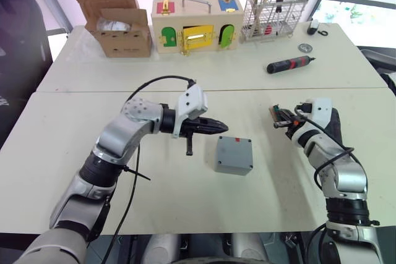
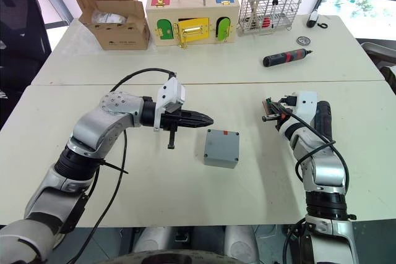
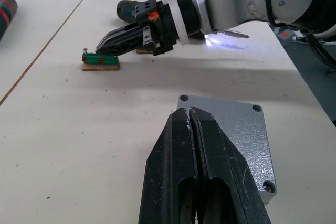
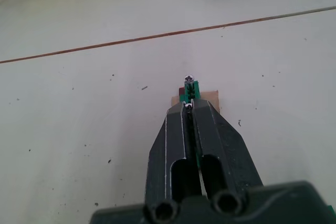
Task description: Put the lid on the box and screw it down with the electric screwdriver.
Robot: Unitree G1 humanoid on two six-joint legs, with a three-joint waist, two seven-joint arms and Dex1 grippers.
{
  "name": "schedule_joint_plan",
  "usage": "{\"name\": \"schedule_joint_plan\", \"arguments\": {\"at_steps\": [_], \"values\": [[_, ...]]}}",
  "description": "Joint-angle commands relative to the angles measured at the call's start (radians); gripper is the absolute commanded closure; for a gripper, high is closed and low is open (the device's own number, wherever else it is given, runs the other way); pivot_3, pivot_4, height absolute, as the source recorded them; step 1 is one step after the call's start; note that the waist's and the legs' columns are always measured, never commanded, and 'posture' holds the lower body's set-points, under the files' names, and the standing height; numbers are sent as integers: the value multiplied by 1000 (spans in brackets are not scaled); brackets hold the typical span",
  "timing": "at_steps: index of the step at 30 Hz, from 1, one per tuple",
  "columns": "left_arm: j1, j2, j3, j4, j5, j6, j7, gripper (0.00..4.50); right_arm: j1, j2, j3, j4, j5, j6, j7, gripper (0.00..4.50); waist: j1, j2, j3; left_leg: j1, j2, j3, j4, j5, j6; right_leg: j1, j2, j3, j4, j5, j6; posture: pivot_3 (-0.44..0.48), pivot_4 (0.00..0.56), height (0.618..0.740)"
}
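The grey box (image 1: 234, 154) stands mid-table, its red mark facing the far side. The lid (image 3: 231, 129) lies flat on top of it, with small round screw spots at its corners. My left gripper (image 1: 221, 129) is shut and empty, hovering just left of and above the box. To the right, my right gripper (image 1: 278, 122) is shut, its tips against a small green strip with a screw (image 3: 100, 59) on a brown base resting on the table. The black electric screwdriver (image 2: 323, 115) lies along my right forearm, with its light glowing at the bit (image 3: 231, 35).
On the far table are a black-and-red screwdriver (image 1: 289, 63), a wire basket (image 1: 273, 15), a wooden box with coloured doors (image 1: 197, 26), a cardboard box (image 1: 117, 23) and a washer (image 1: 304, 47). A seam (image 1: 204, 89) separates the two tabletops.
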Motion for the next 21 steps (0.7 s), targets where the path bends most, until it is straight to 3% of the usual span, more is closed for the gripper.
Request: {"name": "schedule_joint_plan", "arguments": {"at_steps": [1, 9, 16, 21], "values": [[-15, 6, 21, -6, 1, -25, -3, 4500, -27, -25, -42, -94, 23, 10, 2, 4455, 0, 0, 0, 0, 0, 0, 0, 0, 0, 0, 0, 0, 0, 0, 0, 0, 150, 694], [-25, 11, 38, 18, -8, -34, -4, 4500, -34, -69, -98, -297, 91, 146, -2, 4455, 1, 0, 0, 0, 0, 0, 0, 0, 0, 0, 0, 0, 0, 0, 0, 0, 150, 694], [2, 82, 19, 3, -11, -36, -84, 4500, 144, -174, -111, -645, 348, 320, 171, 4455, 1, 0, 0, 0, 0, 0, -1, 0, 0, 0, 0, 0, -1, 0, 0, 0, 150, 694], [4, 93, 4, 12, -2, -51, -118, 4500, 219, -245, -12, -740, 383, 354, 224, 4455, 3, -1, 0, 0, 0, 0, 0, 0, 1, 0, -2, 0, -1, 0, 0, 0, 150, 694]]}}
